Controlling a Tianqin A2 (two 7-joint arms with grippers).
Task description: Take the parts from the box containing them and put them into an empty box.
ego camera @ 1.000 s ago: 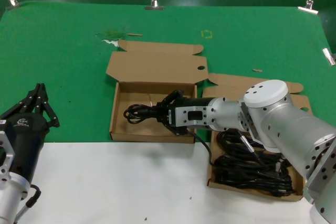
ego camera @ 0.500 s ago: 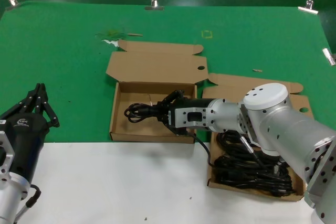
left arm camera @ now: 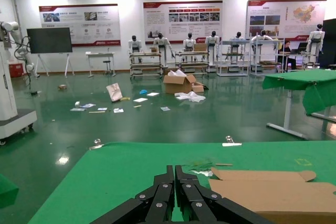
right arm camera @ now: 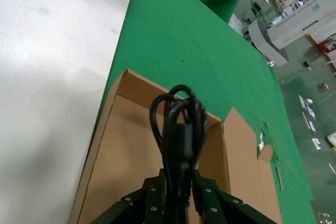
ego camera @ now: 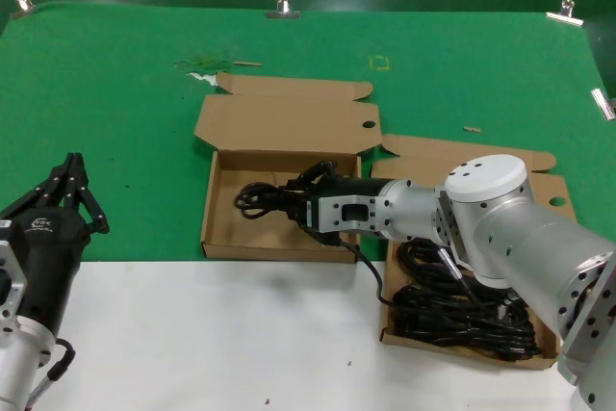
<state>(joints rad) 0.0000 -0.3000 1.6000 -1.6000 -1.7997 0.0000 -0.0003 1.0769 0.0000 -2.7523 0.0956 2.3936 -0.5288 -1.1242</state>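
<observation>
Right tool grips a coiled black power cord, its length running straight ahead over the nearly bare brown cardboard box beneath.

Two shallow cardboard boxes sit on the table: the empty box and the box containing them. One cord bundle is over the empty box. The parts in the other box overlap too much to count, perhaps several. Two tools: right tool, left tool.
</observation>
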